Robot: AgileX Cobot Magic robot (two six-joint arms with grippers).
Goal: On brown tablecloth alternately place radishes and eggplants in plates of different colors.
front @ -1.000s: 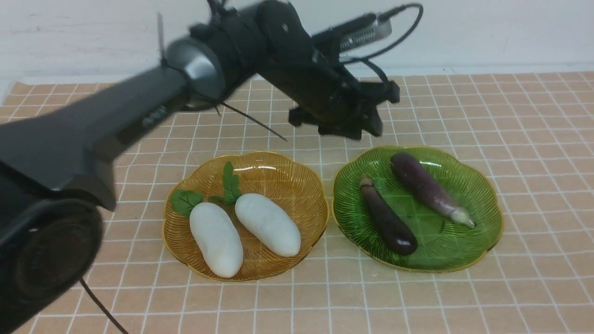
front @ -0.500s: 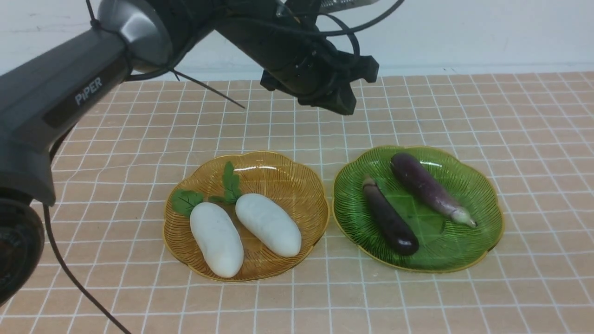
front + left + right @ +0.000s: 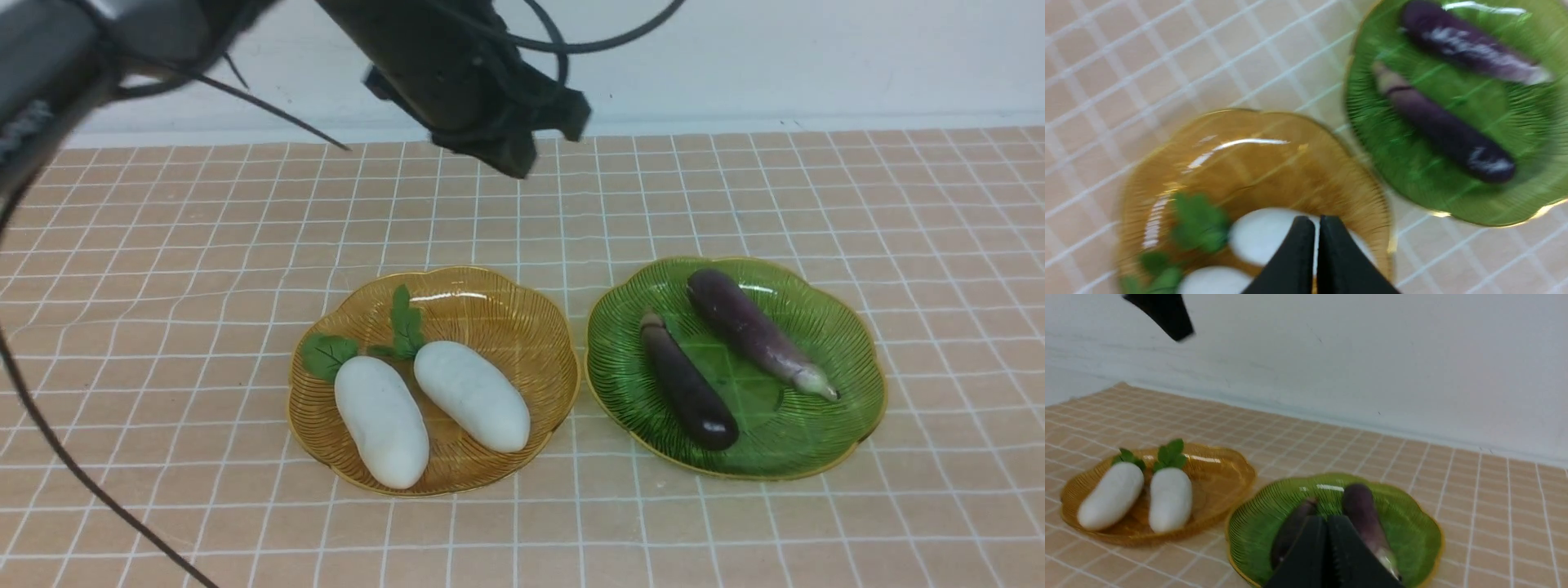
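On the brown tablecloth [image 3: 163, 269] stand two plates side by side. The amber plate [image 3: 498, 306] holds both white radishes [image 3: 382, 420] [image 3: 472, 396], leaves pointing away from me. In the green plate [image 3: 824, 433] lie both purple eggplants [image 3: 687, 384] [image 3: 751, 327]. My left gripper [image 3: 513, 163] hangs high above the cloth behind the amber plate; its wrist view shows the fingers pressed together [image 3: 1316, 222], empty, over a radish [image 3: 1261, 239]. My right gripper [image 3: 1327, 522] is shut and empty, high in front of the green plate [image 3: 1412, 539]; the front view does not show it.
A white wall [image 3: 816, 57] closes off the far edge of the cloth. A black cable [image 3: 73, 474] of the left arm trails down over the cloth's left side. Bare gridded cloth surrounds both plates.
My left arm has risen and swung back to the left, away from the green plate, its fingers closing fully. Plates, radishes and eggplants have stayed put.
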